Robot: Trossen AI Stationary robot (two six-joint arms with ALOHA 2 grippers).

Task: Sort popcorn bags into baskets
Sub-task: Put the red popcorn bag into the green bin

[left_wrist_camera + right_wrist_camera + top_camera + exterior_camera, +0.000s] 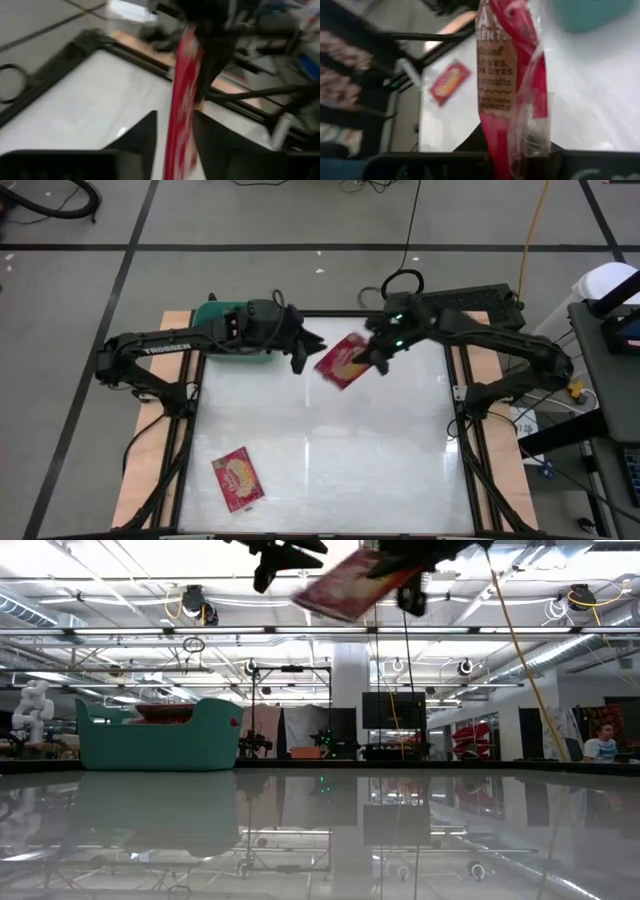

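A red popcorn bag (341, 361) hangs in mid-air over the far middle of the surface (340, 460). The right gripper (377, 352) has its jaws closed on the bag. The left gripper (308, 348), jaws part open, straddles its other edge. Best that only one gripper holds before moving toward the teal basket (215, 313) at far left. Another bag (238, 477) lies near left.

High view looks straight down on whole table (320, 470). Low view sits at tabletop height, facing level into room. Both wrist views look close along their own fingers; all four share the lifted popcorn bag (341, 360).
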